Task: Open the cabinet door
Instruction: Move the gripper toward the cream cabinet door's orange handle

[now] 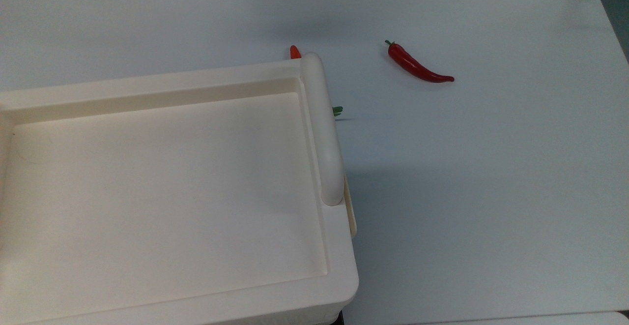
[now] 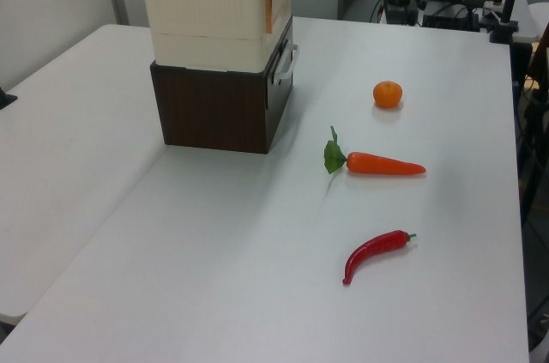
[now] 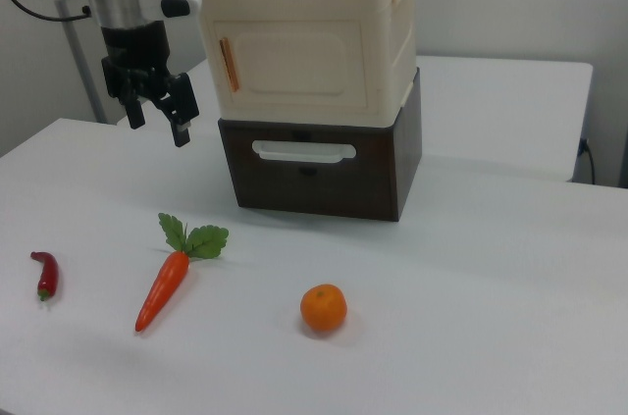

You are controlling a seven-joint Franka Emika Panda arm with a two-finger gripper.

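- Top view: white table point(image 1: 491, 192) lies bare on the top view's right beyond the cabinet point(image 1: 172, 192); only a chilli point(image 1: 417, 64) sits there.
- Left view: cabinet stands on a dark drawer unit point(image 2: 223, 105); carrot point(image 2: 382, 163), orange point(image 2: 388, 94) well apart.
- Right view: my gripper point(image 3: 157, 113) hangs fingers apart, well out in front of the cabinet door point(image 3: 294, 67); door looks shut, I think.

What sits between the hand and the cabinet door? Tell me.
Nothing: in the right view the hand hangs open well out in front of the cabinet door, with only air between.
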